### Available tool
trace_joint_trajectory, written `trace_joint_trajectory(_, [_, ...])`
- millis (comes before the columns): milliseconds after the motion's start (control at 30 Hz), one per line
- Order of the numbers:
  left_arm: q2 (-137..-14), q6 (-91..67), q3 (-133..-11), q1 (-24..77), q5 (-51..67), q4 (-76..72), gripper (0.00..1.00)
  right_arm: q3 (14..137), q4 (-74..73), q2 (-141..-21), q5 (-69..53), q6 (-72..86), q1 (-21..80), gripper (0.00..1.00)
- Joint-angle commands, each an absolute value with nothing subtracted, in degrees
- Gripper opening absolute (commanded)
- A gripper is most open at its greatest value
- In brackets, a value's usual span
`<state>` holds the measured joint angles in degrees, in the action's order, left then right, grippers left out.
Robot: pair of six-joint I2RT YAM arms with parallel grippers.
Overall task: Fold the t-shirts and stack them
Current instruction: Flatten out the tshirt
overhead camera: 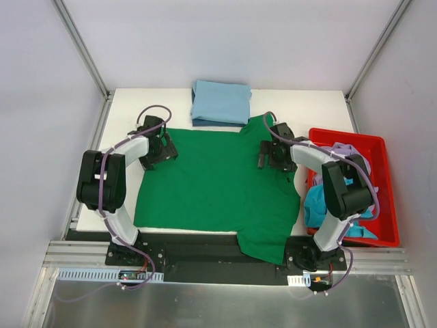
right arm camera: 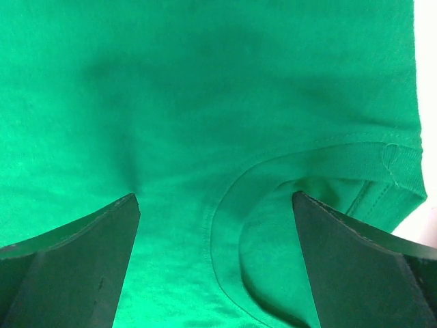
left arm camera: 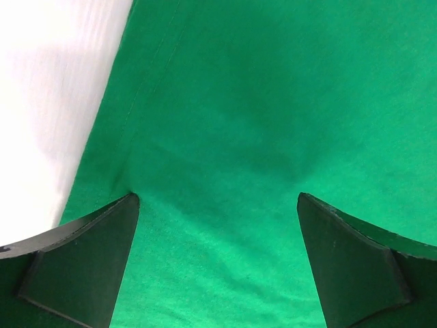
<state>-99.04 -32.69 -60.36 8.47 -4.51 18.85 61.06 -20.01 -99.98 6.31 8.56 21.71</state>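
A dark green t-shirt (overhead camera: 218, 188) lies spread flat on the white table, one part hanging over the near edge. A folded light blue t-shirt (overhead camera: 220, 102) lies at the back centre. My left gripper (overhead camera: 158, 154) is open over the shirt's left edge; in the left wrist view the green cloth (left arm camera: 259, 123) with its hem fills the space between the jaws. My right gripper (overhead camera: 271, 158) is open over the shirt's right side, at the ribbed collar (right arm camera: 229, 205). Lilac and teal shirts (overhead camera: 317, 201) lie crumpled in the red tub.
The red plastic tub (overhead camera: 386, 198) stands at the table's right edge, close to the right arm. White tabletop (overhead camera: 300, 109) shows at the back right and along the left edge (left arm camera: 41, 102). Metal frame posts rise at the back corners.
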Motion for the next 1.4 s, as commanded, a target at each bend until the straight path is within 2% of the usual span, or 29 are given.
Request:
trace_joint_trajectory(0, [-104.0, -33.8, -65.8, 7.4, -2.8, 17.8, 0.99, 65.2, -18.0, -103.1, 5.9, 9.3, 19.6, 0.96])
trace_joint_trajectory(300, [-113.0, -34.0, -75.4, 6.7, -1.8, 22.2, 0.99, 71.2, -18.4, -109.0, 0.8, 9.4, 15.1, 0.96])
trace_joint_trajectory(433, [-109.9, -32.8, -76.0, 6.7, -1.8, 23.6, 0.99, 72.6, -19.3, -107.8, -1.3, 8.0, 14.9, 0.96])
trace_joint_trajectory(567, [-103.1, -33.3, -74.3, 6.7, -6.0, 27.1, 0.99, 72.0, -23.2, -102.7, 2.9, 6.2, 15.9, 0.96])
trace_joint_trajectory(667, [-94.2, -37.8, -69.3, 6.7, -10.5, 30.5, 0.99, 68.0, -24.2, -95.8, 7.4, 5.0, 17.4, 0.96])
trace_joint_trajectory(833, [-75.4, -52.0, -51.8, 6.5, -21.7, 37.0, 0.99, 59.9, -23.8, -84.2, 10.2, 2.2, 20.6, 0.96])
trace_joint_trajectory(1100, [-56.1, -64.6, -33.2, 4.3, -22.1, 43.0, 0.99, 46.6, -16.4, -72.2, 2.2, 3.6, 23.2, 0.96])
trace_joint_trajectory(1200, [-54.1, -68.0, -30.1, 4.1, -21.4, 42.8, 0.91, 45.0, -15.6, -70.8, 1.2, 4.0, 23.3, 0.96])
trace_joint_trajectory(1367, [-54.3, -70.2, -28.1, 4.1, -21.1, 42.7, 0.70, 44.1, -15.6, -71.0, 1.7, 4.0, 23.3, 0.96])
